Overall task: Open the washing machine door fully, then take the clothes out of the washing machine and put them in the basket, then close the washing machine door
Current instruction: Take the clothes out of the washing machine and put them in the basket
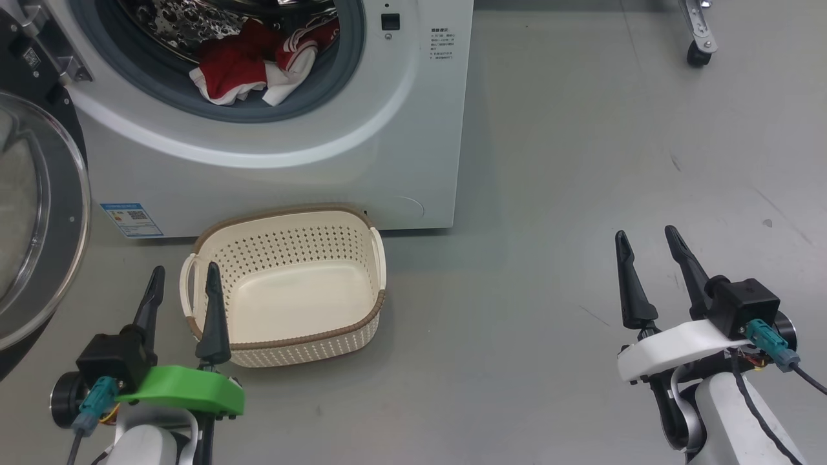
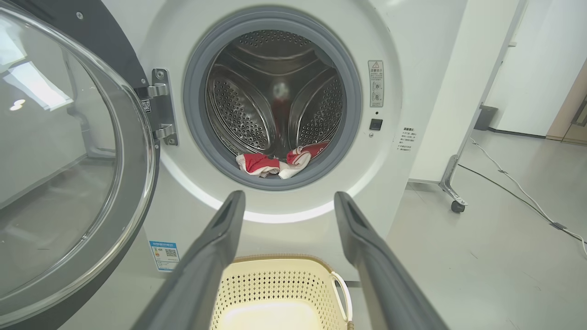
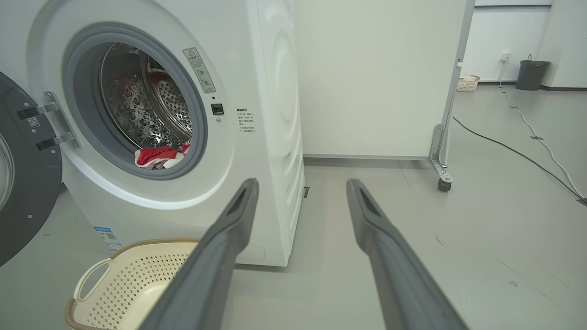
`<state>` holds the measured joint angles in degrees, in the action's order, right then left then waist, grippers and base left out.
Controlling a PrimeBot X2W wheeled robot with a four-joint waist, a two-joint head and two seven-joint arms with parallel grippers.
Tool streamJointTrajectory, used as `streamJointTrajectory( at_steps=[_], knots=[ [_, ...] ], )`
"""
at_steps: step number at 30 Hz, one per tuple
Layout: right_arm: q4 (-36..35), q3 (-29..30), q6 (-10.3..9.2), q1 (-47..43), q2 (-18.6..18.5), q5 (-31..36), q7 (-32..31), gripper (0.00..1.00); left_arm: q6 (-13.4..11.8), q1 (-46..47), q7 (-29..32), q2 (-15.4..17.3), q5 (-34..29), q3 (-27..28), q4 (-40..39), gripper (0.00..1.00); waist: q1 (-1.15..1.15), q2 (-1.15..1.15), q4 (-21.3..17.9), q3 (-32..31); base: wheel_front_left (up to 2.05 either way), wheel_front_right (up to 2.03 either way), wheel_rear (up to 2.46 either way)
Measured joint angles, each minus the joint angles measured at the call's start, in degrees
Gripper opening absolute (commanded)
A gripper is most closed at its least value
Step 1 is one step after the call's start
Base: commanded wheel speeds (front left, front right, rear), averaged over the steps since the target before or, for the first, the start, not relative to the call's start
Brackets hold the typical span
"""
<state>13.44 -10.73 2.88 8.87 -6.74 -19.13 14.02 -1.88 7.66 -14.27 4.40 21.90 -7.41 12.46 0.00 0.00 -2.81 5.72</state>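
Your door stands swung wide at the left. The clothes lie at the front lip of the washer drum. The basket sits on the floor just before it. Your left gripper and right gripper are both spread, grasping nothing.

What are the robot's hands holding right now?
Nothing. The left gripper and right gripper are both open and empty; the clothes lie in the washing machine.

The washing machine door runs off the left edge.
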Motion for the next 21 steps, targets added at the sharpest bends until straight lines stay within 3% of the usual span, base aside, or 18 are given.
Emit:
streamJointTrajectory(
  at_steps=[21],
  knots=[
    [0.12, -0.04, 0.02, 0.01, 0.04, 0.01, 0.25, 1.0, 0.49, -0.14, 0.0, -0.04, 0.52, -0.01, -0.11, 1.0, 0.0, 0.0, 0.24, 0.22, 0.04, -0.04, 0.0]
  ],
)
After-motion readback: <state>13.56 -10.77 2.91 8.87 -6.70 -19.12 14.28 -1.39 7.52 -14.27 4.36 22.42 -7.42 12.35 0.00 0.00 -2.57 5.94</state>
